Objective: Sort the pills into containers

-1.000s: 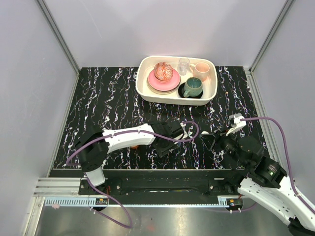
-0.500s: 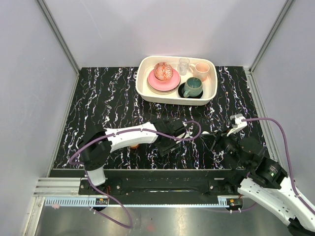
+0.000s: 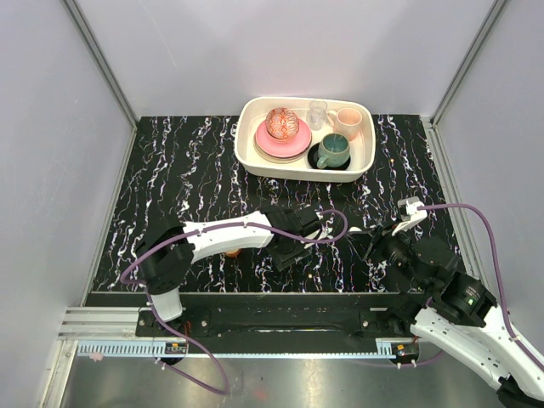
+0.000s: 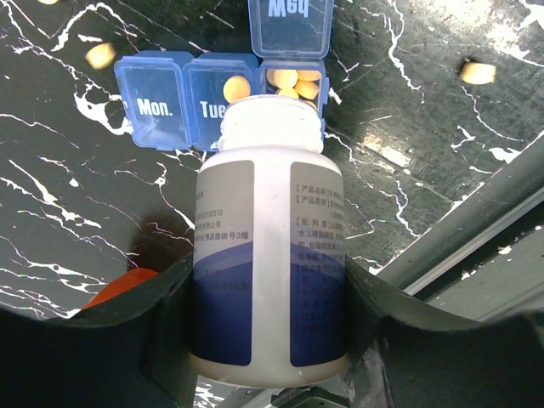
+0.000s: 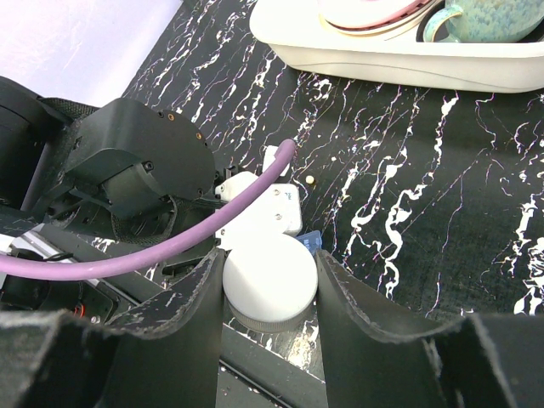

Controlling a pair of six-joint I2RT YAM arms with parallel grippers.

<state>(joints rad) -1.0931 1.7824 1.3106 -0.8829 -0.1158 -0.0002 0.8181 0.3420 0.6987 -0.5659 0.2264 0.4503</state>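
My left gripper [image 4: 268, 289] is shut on a white bottle [image 4: 268, 255] with a blue label. The bottle is tilted with its open mouth over the blue pill box [image 4: 223, 92]. The box's Wed lid stands open over several yellow pills, and the Tue cell shows one pill. Loose pills [image 4: 477, 73] lie on the black table. An edge of the orange cup [image 4: 119, 285] shows at the lower left, and also under the left arm from above [image 3: 231, 252]. My right gripper [image 5: 270, 280] is shut on the white bottle cap [image 5: 270, 270], just right of the left gripper [image 3: 293, 240].
A white tray [image 3: 367, 161] at the back holds pink plates, a patterned bowl, a clear glass, a pink cup and a teal mug. The left arm's purple cable [image 5: 170, 255] runs in front of the right gripper. A metal rail [image 4: 459, 229] marks the table's near edge.
The left arm has shifted slightly. Both grips are unchanged.
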